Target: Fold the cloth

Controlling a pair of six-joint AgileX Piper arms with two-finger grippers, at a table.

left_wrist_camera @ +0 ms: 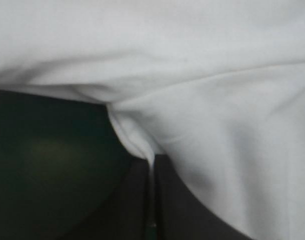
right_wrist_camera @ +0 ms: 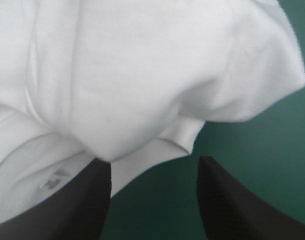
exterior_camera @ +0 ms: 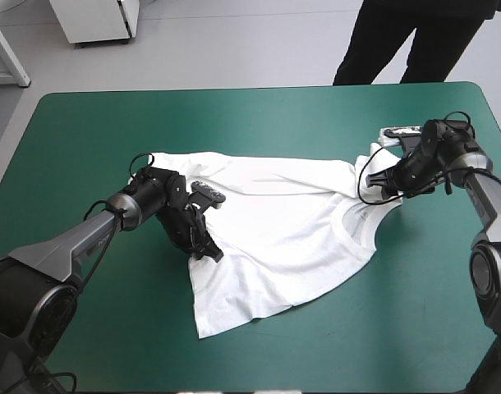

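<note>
1. White cloth, the T-shirt (exterior_camera: 283, 222), lies about mid-table on the teal-green cover (exterior_camera: 86, 139). It is mostly spread out but wrinkled, with one hem corner pointing toward the near edge.
2. At the T-shirt's left edge we find the left gripper (exterior_camera: 203, 246), low on the cloth. In its wrist view the black fingers (left_wrist_camera: 187, 210) meet in a narrow arch with a fold of cloth pinched between their tips. We read it as clamped on the T-shirt.
3. From that pinch the cloth fans out ahead of the gripper and to one side. On the other side we see bare cover in shadow.
4. Further right, the collar (exterior_camera: 357, 226) lies flat on the table, near the T-shirt's right edge.
5. The right gripper (exterior_camera: 380, 185) sits at that right edge, beside the collar. We see its fingers well apart with nothing held between them. One fingertip (right_wrist_camera: 100, 172) touches the cloth's edge and the other stands over bare cover.
6. A small label (right_wrist_camera: 52, 182) shows inside the neckline, just beside the touching finger. A rounded sleeve (right_wrist_camera: 242, 70) bulges ahead of the gripper.
</note>
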